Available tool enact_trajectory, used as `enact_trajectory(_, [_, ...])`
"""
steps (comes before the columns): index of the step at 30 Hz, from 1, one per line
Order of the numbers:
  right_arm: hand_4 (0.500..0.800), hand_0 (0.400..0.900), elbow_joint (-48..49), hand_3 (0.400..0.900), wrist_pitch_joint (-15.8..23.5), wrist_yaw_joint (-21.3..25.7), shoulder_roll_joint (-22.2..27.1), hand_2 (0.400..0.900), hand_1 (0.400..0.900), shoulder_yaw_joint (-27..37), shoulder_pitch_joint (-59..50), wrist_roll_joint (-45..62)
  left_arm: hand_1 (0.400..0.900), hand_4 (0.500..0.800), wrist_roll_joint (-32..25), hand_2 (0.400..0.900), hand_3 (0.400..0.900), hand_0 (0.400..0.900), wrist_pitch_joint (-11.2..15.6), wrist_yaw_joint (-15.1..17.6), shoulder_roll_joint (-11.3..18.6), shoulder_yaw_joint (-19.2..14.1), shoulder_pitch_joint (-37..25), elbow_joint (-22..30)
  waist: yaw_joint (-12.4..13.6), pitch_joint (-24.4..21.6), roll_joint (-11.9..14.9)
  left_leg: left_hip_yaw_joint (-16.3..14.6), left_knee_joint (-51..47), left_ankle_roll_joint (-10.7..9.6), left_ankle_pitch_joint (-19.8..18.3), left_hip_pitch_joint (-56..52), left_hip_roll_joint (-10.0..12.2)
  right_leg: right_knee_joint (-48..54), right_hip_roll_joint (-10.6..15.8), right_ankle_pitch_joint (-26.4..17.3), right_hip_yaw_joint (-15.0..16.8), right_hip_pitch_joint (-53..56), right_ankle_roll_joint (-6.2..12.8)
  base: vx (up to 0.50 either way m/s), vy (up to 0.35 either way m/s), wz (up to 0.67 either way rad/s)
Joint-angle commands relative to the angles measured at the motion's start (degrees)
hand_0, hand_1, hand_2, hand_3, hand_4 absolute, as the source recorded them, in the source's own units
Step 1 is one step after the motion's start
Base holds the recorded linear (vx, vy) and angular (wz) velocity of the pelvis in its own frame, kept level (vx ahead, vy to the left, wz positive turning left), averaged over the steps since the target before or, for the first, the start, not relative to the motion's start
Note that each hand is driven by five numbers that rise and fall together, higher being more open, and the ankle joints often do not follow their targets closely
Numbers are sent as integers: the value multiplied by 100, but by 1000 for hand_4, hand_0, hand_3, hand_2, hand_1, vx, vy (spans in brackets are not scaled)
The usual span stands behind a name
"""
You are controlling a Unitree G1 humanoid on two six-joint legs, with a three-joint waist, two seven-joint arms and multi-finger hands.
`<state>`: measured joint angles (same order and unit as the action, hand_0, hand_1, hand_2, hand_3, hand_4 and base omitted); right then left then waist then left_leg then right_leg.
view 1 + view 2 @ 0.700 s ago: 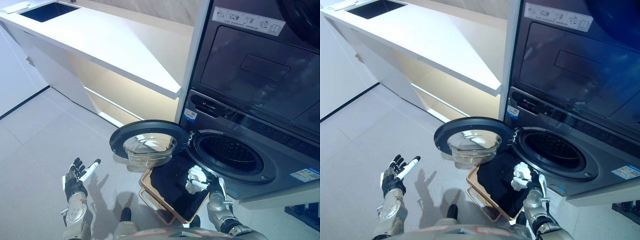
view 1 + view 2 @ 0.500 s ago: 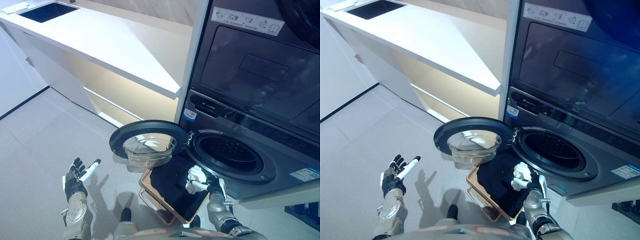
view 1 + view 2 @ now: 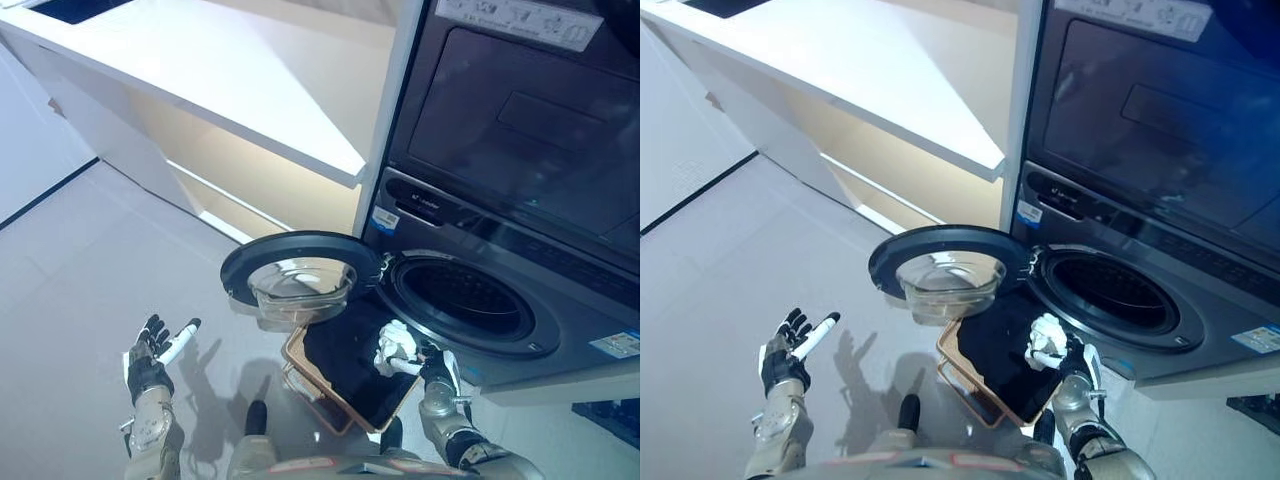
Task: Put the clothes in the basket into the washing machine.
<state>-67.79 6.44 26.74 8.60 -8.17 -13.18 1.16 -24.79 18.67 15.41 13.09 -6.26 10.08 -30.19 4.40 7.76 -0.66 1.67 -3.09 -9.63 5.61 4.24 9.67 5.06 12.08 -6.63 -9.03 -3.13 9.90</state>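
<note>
right hand (image 3: 405, 352) hung over the near right part of the basket (image 3: 318, 392), its fingers curled close at a crumpled white cloth above the dark clothes (image 3: 350, 360); whether they actually pinched the cloth could not be told. left hand (image 3: 155, 355) was held up over the bare floor (image 3: 90, 260), well apart from the basket, palm turned inward with fingers straight and spread, holding nothing. the basket, a brown-rimmed one, stood on the floor just in front of the washing machine (image 3: 520, 300), tilted, and the dark clothes filled it from edge to edge. the machine's round door (image 3: 300, 280) lay swung wide to the left, its clear glass bowl reaching over the basket's far corner. behind the door the drum opening (image 3: 465, 300) was dark and uncovered, just beyond the right hand. a white counter (image 3: 230, 80) ran along the upper left, ending beside the machine.
</note>
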Motion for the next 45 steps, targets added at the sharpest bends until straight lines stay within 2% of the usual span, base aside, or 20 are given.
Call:
enact_trajectory(1, [800, 900, -40, 900, 194, 427, 166, 900, 900, 178, -984, 194, 900, 800, -68, 900, 900, 900, 629, 56, 454, -99, -272, 959, 67, 646, -52, 237, 500, 526, -162, 876, -269, -572, 302, 494, -117, 70, 35, -150, 30, 5])
enact_trajectory(5, [800, 900, -148, 900, 163, 642, 294, 900, 900, 189, -1457, 307, 900, 800, -225, 900, 900, 900, 696, 108, 488, 33, -353, 1126, 143, 1018, -217, 251, 924, 548, -192, 1470, -359, -695, 381, 393, -25, -413, 9, -171, 57, -3])
enact_trajectory(10, [800, 900, -303, 900, 23, 869, 548, 900, 900, 54, -2096, 182, 900, 800, -310, 900, 900, 900, 774, 198, 559, 207, -399, 1598, 180, 1439, -370, 183, 1311, 603, -231, 2200, -479, -966, 460, 279, 198, -1172, -23, -163, 78, -11])
enact_trajectory(13, [800, 900, -424, 900, -59, 971, 796, 900, 900, -19, -2469, 103, 900, 800, -283, 900, 900, 900, 803, 242, 625, 279, -418, 2159, 180, 1664, -412, 140, 1536, 635, -253, 2641, -520, -1134, 470, 227, 334, -1647, -58, -144, 59, -13])
enact_trajectory(14, [800, 900, -462, 900, -77, 998, 841, 900, 900, -45, -2608, 81, 900, 800, -303, 900, 900, 900, 802, 277, 613, 286, -461, 2024, 168, 1720, -408, 112, 1600, 640, -252, 2777, -517, -1169, 463, 211, 361, -1786, -66, -126, 59, -17])
enact_trajectory(18, [800, 900, -829, 900, -252, 1123, 1291, 900, 900, -112, -3161, -50, 900, 800, -278, 900, 900, 900, 835, 305, 676, 455, -582, 2356, 217, 1954, -444, 70, 1793, 669, -309, 3235, -540, -1285, 448, 177, 434, -2262, -79, -94, 38, -13])
enact_trajectory(19, [800, 900, -898, 900, -260, 1141, 1340, 900, 900, -91, -3278, -3, 900, 800, -317, 900, 900, 900, 848, 305, 651, 494, -622, 2261, 226, 1992, -450, 72, 1827, 676, -316, 3308, -534, -1307, 440, 166, 454, -2352, -79, -70, 40, -13])
enact_trajectory(23, [800, 900, -991, 900, -284, 1300, 1595, 900, 900, -55, -3714, 133, 900, 800, -346, 900, 900, 900, 871, 370, 662, 606, -687, 2571, 204, 2203, -466, 19, 1986, 705, -365, 3656, -541, -1373, 442, 103, 490, -2720, -84, -53, 25, -6])
enact_trajectory(27, [800, 900, -1267, 900, -336, 1488, 1859, 900, 900, 110, -4108, 447, 900, 800, -349, 900, 900, 900, 877, 416, 686, 750, -729, 2785, 239, 2204, -533, 50, 2086, 721, -395, 4044, -616, -1388, 459, 78, 451, -3041, -85, -17, 24, 0])
enact_trajectory(31, [800, 900, -1255, 900, -318, 1641, 2072, 900, 900, 75, -4446, 609, 900, 800, -343, 900, 900, 900, 882, 478, 749, 755, -794, 3000, 305, 2204, -569, 61, 2224, 754, -460, 4395, -674, -1406, 477, 47, 458, -3352, -68, -2, 25, -3])
enact_trajectory(36, [800, 900, -1173, 900, -290, 1655, 2123, 900, 900, -165, -4714, 586, 900, 800, -294, 900, 900, 900, 972, 670, 770, 732, -910, 3174, 301, 2204, -548, 97, 2443, 785, -513, 4986, -728, -1621, 454, 47, 465, -3966, -91, 9, 10, -1])
enact_trajectory(37, [800, 900, -1199, 900, -292, 1672, 2130, 900, 900, -201, -4790, 590, 900, 800, -278, 900, 900, 900, 986, 701, 786, 734, -922, 3232, 318, 2204, -554, 149, 2505, 750, -699, 5003, -726, -1722, 442, 190, 497, -4035, -60, 64, 14, 0])
enact_trajectory(45, [800, 900, -1245, 900, -281, 1692, 2102, 900, 900, -480, -5145, 489, 900, 800, -137, 900, 900, 900, 1144, 939, 895, 661, -980, 3751, 382, 2204, -613, 222, 2798, 766, -717, 5998, -788, -2097, 455, 189, 538, -5121, -79, -17, 19, 0])
